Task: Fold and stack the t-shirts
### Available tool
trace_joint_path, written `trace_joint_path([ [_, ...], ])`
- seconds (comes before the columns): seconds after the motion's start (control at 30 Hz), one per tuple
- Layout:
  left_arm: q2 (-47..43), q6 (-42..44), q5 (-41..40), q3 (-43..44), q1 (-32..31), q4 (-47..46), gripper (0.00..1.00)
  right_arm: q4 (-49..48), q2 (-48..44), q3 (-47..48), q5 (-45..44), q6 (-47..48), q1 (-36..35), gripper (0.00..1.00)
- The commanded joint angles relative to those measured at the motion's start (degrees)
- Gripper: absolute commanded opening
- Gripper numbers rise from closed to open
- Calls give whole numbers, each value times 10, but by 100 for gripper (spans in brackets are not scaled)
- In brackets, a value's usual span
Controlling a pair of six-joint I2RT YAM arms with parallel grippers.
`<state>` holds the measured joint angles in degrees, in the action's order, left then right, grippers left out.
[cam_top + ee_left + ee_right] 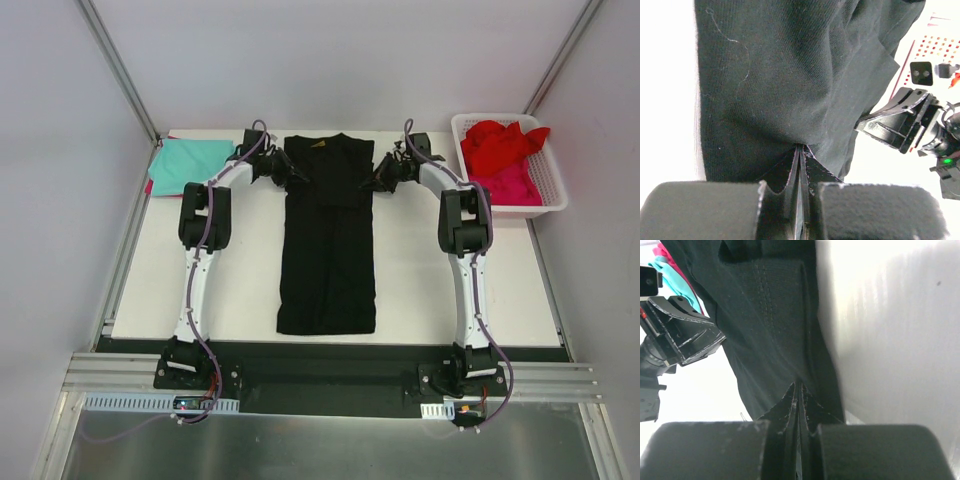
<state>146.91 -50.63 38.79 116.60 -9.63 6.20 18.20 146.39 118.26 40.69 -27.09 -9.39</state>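
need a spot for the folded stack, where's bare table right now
Bare table flanks the black shirt along its near half, either side; more lies nearer than the basket and the teal shirt. Crowded far end: left fingers and right fingers pinch the shirt there.

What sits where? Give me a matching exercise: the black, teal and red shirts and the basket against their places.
1. black t-shirt
2. teal t-shirt
3. red t-shirt
4. white basket

a. far right of the table
b. far left of the table
c. middle of the table
d. inside the basket

Pairs: 1-c, 2-b, 3-d, 4-a.
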Motion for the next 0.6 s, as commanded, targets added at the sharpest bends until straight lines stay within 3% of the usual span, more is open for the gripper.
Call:
trace_joint_path([
  [0.0, 42, -35, 8, 41, 13, -23, 0, -44, 15, 35, 37, -54, 10, 1],
  [0.3, 27, -14, 11, 22, 26, -77, 0, -90, 30, 58, 77, -71, 12, 1],
  [0.43, -84, 44, -7, -102, 26, -183, 0, -121, -55, -18, 86, -25, 9, 4],
  [0.57, -186, 76, -7, -191, 25, -202, 0, -44, -162, -68, 66, 58, 7, 11],
])
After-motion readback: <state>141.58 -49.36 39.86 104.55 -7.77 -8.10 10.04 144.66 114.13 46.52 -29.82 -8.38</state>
